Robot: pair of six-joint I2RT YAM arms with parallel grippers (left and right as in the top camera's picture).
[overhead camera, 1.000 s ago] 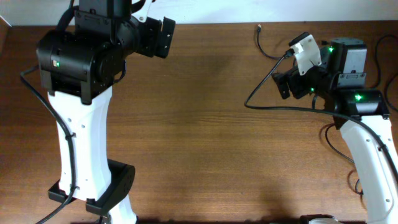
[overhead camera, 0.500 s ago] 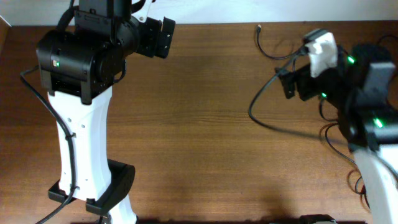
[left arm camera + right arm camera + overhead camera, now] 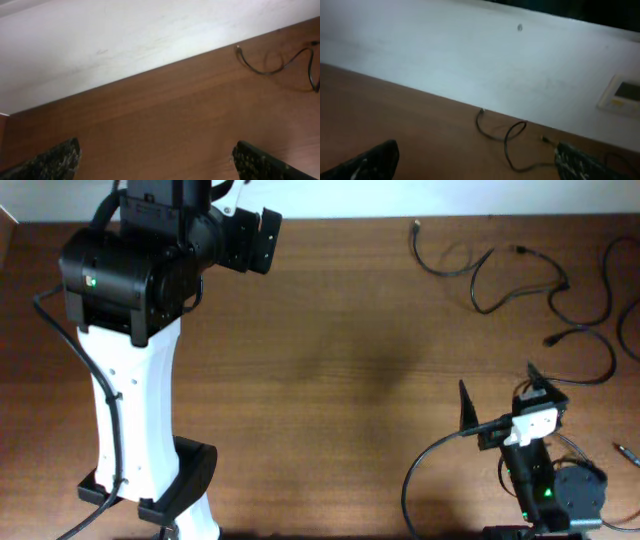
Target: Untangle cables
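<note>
Several thin black cables [image 3: 505,280] lie spread out and loosely looped at the table's back right corner, with small plugs at their ends. One cable end [image 3: 272,67] shows at the top right of the left wrist view. Another looped cable [image 3: 506,136] shows far ahead in the right wrist view. My right gripper [image 3: 497,392] is open and empty at the front right, above the nearest cable; its fingers [image 3: 477,160] stand wide apart. My left gripper [image 3: 258,240] is open and empty at the back left, its fingers [image 3: 155,160] wide apart over bare wood.
The wooden table [image 3: 340,380] ends at a white wall along the back. The left arm's white column and base [image 3: 150,470] stand at the front left. Thicker black arm wiring [image 3: 430,460] curves beside the right base. A loose plug [image 3: 622,448] lies at the right edge.
My right arm has pulled back from the back right corner to the front right, uncovering the cables there. The left arm has not moved.
</note>
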